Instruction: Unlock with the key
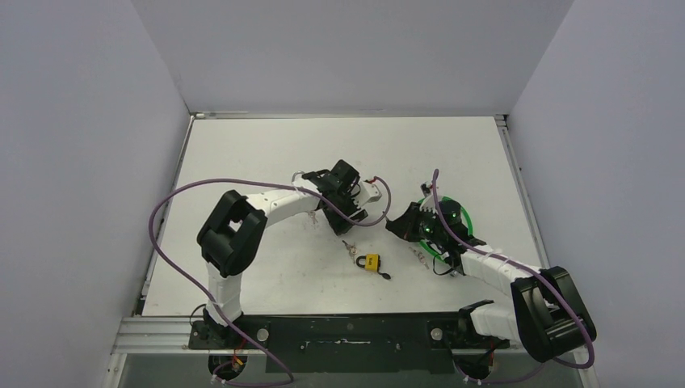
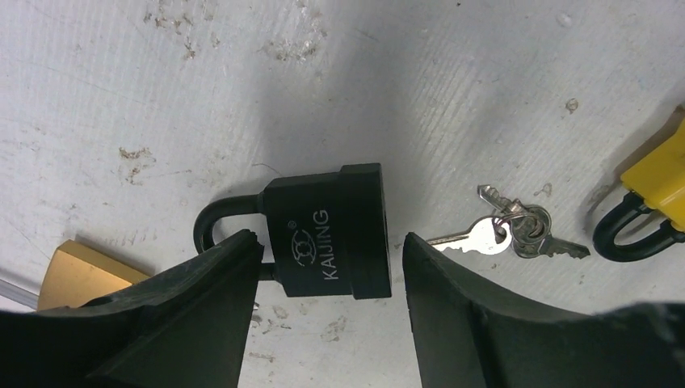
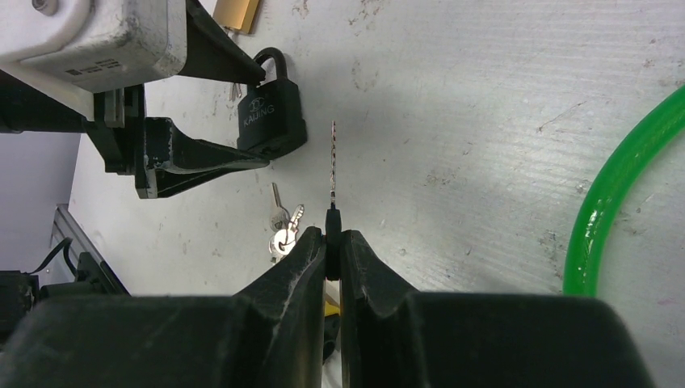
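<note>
A black padlock marked KAIJING lies flat on the white table, its shackle to the left. My left gripper straddles it, open: the left finger is at the shackle and the right finger stands a little off the lock's base. In the right wrist view the same padlock lies ahead. My right gripper is shut on the black head of a key. The key's thin blade points toward the lock's base, a short gap away. From above, the left gripper and right gripper face each other.
A yellow padlock lies near the table's middle, with a bunch of silver keys between it and the black lock. A brass padlock lies just beyond the shackle. A green ring lies under the right arm.
</note>
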Controlling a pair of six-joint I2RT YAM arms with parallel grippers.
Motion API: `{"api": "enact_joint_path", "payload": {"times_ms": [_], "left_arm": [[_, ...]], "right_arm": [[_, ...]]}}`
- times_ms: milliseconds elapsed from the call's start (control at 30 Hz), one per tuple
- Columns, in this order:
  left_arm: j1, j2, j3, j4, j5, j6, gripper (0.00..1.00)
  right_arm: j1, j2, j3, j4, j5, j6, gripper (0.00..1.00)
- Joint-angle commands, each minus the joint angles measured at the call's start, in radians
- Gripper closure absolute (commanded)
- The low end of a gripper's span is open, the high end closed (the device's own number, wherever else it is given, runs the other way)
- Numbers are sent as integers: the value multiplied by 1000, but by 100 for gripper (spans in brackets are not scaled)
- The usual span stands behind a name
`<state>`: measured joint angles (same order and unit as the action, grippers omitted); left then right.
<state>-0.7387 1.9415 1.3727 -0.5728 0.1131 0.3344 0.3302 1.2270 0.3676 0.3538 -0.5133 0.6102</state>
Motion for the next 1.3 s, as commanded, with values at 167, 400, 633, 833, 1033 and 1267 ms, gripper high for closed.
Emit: {"api": "enact_joint_path", "payload": {"times_ms": [167,400,633,833,1033,1267], "left_arm": [[25,8,88,-3,20,1,24],[25,-197,-24,135,44,-184,17],[25,-388,-106,205,-134,-436,15],[25,-433,-149,114,-416,-842,15],[6,-394,-228,138,-460,-1056,13],[-35,-232,-160,122,-490,-1176,9]], "right_arm": [[23,23,31,60,-14,6,100],[29,36,40,57,-10,13,100],[39,46,45,68,-17,12,100],[72,55,36,103,-17,19,100],[130,69,15,134,16,26,100],[138,110,7,152,11,19,100]]}}
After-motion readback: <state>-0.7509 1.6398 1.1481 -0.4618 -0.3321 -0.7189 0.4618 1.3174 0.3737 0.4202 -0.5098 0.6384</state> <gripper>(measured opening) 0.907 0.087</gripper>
